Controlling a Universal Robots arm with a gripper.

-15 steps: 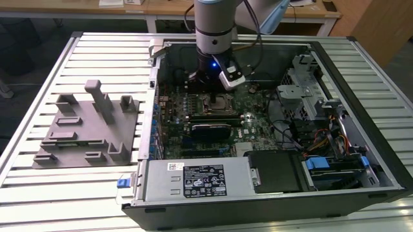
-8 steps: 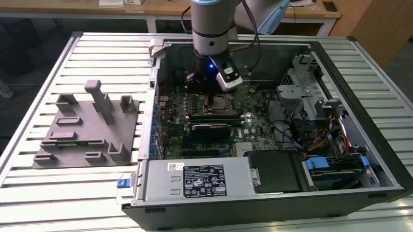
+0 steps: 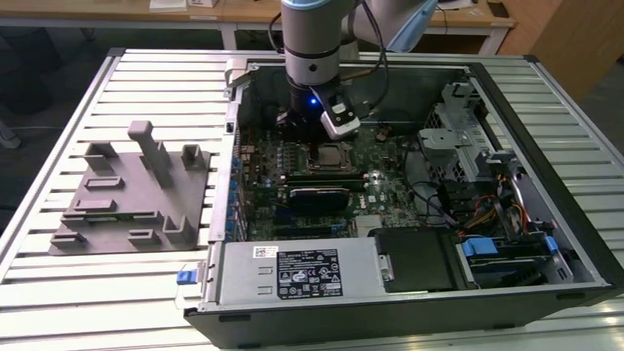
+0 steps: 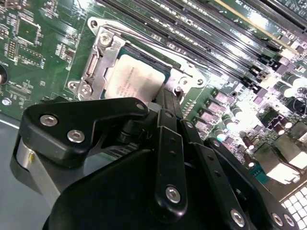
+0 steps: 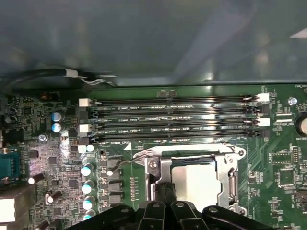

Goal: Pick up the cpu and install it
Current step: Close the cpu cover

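Gripper (image 5: 165, 188) jaws look pinched together with nothing between them. The fingers (image 4: 168, 103) end right at the edge of the cpu (image 4: 132, 79); can't tell if they touch it. The cpu lies flat in its socket, inside the metal socket frame (image 5: 230, 175), on the green motherboard (image 5: 283, 163). The first wrist view adds the memory slots (image 5: 168, 117) just beyond the socket, and the lever wire (image 5: 127, 162) beside it. The exterior view gives the rest: arm (image 3: 314, 44) hangs down into the open computer case (image 3: 546, 95), power supply (image 3: 292, 274) at the case's front. The case sits on a slatted metal table (image 3: 146, 80), with a grey fixture (image 3: 127, 197) on the exterior view's left. Wooden desks (image 3: 244, 11) stand behind.
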